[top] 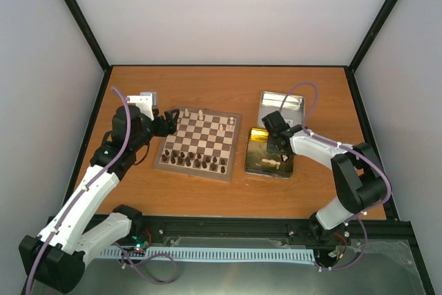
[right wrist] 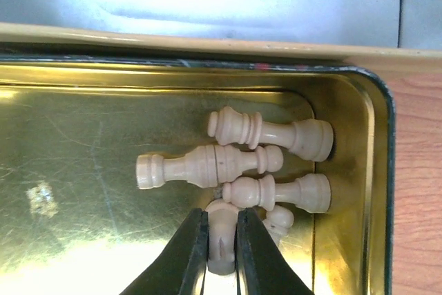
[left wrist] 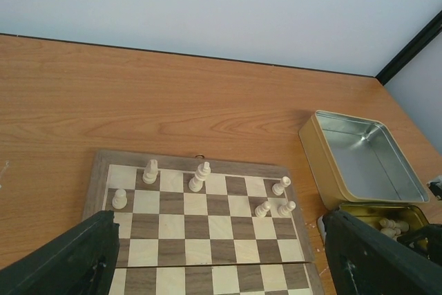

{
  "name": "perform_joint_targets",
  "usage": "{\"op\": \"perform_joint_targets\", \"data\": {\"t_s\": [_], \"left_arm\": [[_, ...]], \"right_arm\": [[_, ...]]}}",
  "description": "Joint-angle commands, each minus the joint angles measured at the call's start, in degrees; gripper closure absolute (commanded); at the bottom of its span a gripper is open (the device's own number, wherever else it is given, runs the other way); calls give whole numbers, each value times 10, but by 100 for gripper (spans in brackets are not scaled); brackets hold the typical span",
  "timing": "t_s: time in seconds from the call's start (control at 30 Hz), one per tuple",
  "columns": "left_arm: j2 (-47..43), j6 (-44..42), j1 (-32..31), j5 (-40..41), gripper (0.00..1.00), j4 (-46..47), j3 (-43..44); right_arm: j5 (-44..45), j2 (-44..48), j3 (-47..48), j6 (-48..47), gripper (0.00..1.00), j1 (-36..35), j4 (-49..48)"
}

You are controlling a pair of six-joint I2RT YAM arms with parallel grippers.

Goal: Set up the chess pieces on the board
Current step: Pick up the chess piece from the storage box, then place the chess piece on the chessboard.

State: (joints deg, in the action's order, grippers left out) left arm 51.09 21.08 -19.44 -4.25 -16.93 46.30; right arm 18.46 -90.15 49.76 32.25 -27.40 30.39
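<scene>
Tight in the gold tin's (right wrist: 83,129) corner, beside its wall and other loose pieces (right wrist: 235,164), the right gripper (right wrist: 221,220) pinches one cream chess piece (right wrist: 222,248); the left gripper (top: 168,121) gapes empty at the board's (top: 207,140) far-left corner.

The wooden table (top: 228,195) is orange-brown, with a black frame along its edges and pale walls on three sides; three things lie directly on it. The board (top: 199,144) sits left of centre, turned slightly askew to the table's edges; just to its right lies the gold tin (top: 253,165), near the board but apart from it; the silver lid (top: 284,105) lies open side up right behind the tin, and whether the two touch is unclear.
</scene>
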Motion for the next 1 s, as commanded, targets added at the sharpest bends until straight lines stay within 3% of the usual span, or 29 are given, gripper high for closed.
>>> {"op": "perform_joint_targets", "data": {"t_s": [0.0,0.23,0.5,0.73,0.97], "left_arm": [[-14,11,-1,0,18,-10,22],[-24,25,-1,-12,18,-23,27],[-71,30,-1,-17,18,-26,6],[-84,-2,0,22,17,-14,14],[-76,-23,-1,84,17,-22,26]], "right_arm": [[-18,49,-9,-25,93,2,-34],[-128,146,-10,-60,92,2,-66],[-228,178,27,-73,92,-8,-95],[-194,107,121,-72,91,-55,-85],[-75,-32,251,-86,91,-118,-43]]}}
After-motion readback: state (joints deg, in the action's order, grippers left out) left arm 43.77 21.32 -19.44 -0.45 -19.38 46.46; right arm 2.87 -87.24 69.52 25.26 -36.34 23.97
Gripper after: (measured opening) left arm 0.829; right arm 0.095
